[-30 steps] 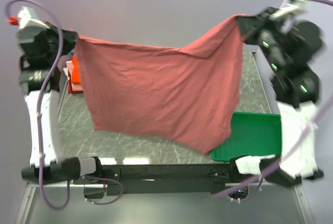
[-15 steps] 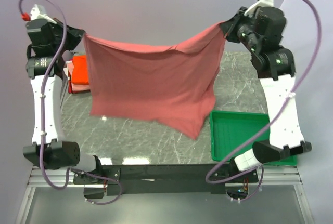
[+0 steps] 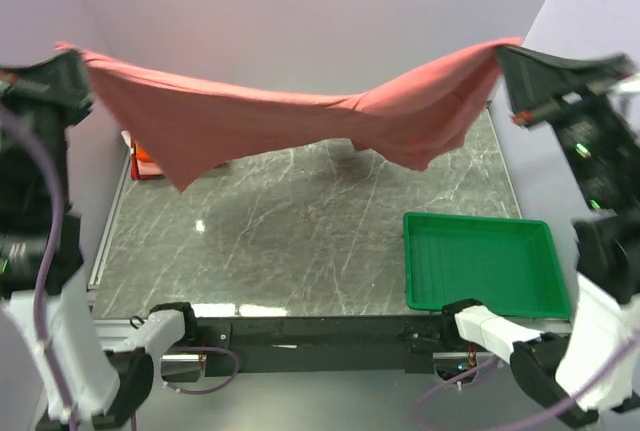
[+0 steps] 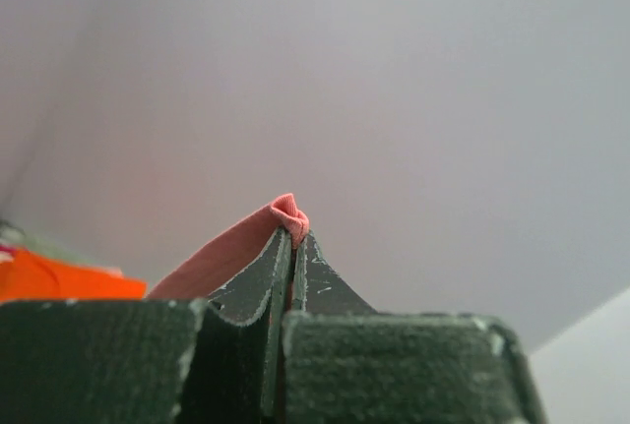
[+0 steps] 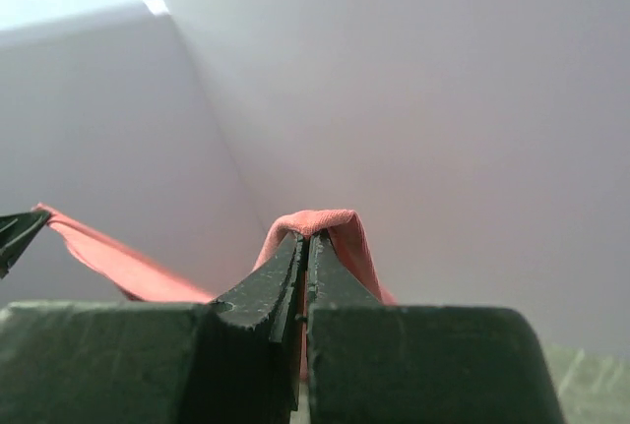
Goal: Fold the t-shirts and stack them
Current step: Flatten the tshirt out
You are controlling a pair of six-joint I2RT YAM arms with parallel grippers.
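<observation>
A dark marbled surface [image 3: 300,221] is seen from above, backed by pale lilac walls, with a green tray [image 3: 480,261] lying below the right pincer [image 3: 508,59] and well apart from it. Between that pincer and the left pincer [image 3: 78,63] a brick-red t-shirt [image 3: 290,116] is stretched high in the air, sagging in the middle and clear of the surface. It is presumably held so in order that it may be spread flat and laid down for folding. An orange t-shirt [image 3: 140,163] is glimpsed beneath the left pincer, at the surface's edge, partly hidden by the hanging cloth. In the left wrist view the left pincer [image 4: 292,247] is pressed together on a small rolled fold of the red fabric, which runs away to its left, and the orange cloth is seen low down on that side. In the right wrist view the right pincer [image 5: 305,247] is likewise clamped on a bunched corner, the rest of the garment trailing off to its left against the bare wall.
</observation>
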